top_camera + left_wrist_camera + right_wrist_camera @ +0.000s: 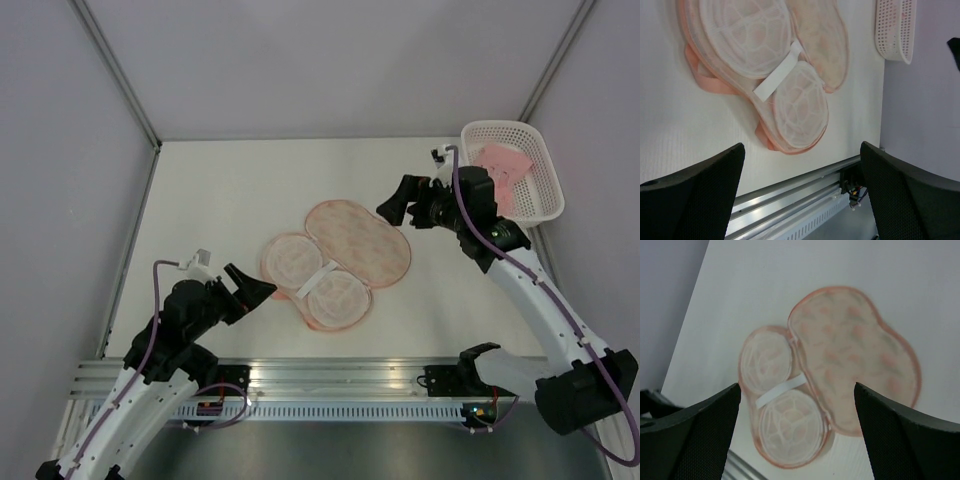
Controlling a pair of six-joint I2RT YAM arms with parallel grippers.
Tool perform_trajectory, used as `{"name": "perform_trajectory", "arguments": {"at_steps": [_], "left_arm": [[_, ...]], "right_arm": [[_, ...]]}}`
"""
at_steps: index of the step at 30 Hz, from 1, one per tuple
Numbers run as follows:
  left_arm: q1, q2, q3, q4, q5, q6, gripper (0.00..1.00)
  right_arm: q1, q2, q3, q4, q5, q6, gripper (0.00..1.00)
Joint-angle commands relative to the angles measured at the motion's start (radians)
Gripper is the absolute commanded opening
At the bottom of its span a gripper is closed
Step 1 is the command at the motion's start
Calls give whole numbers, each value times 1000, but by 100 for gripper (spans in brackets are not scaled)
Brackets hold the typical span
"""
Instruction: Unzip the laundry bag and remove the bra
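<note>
The laundry bag [335, 262] lies unzipped and spread flat on the table's middle. Its cream leaf-print flap [360, 240] is folded out to the right. The pale pink lining on the left holds two round white cups [335, 295] joined by a white strap. The bag also shows in the left wrist view [765, 65] and the right wrist view [830, 370]. The pale pink bra [505, 170] lies in the white lattice basket [500, 128]. My left gripper [252, 285] [801, 150] is open and empty, just left of the bag. My right gripper [392, 200] [796, 387] is open and empty, above the flap's far right.
The basket stands at the far right corner, beside my right arm, and shows in the left wrist view [895, 30]. An aluminium rail [330, 375] runs along the near table edge. Grey walls close the table on the left, back and right.
</note>
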Motion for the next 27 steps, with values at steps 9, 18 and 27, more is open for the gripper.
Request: {"name": "perform_trajectory", "arguments": {"at_steps": [9, 18, 27], "left_arm": [[0, 22, 95, 250, 185, 175, 99], [0, 56, 124, 269, 269, 226, 100], [0, 42, 106, 258, 268, 197, 100]], "right_arm": [[350, -308, -155, -120, 32, 38, 98], [393, -332, -231, -103, 8, 73, 98], [393, -269, -471, -93, 359, 246, 98]]}}
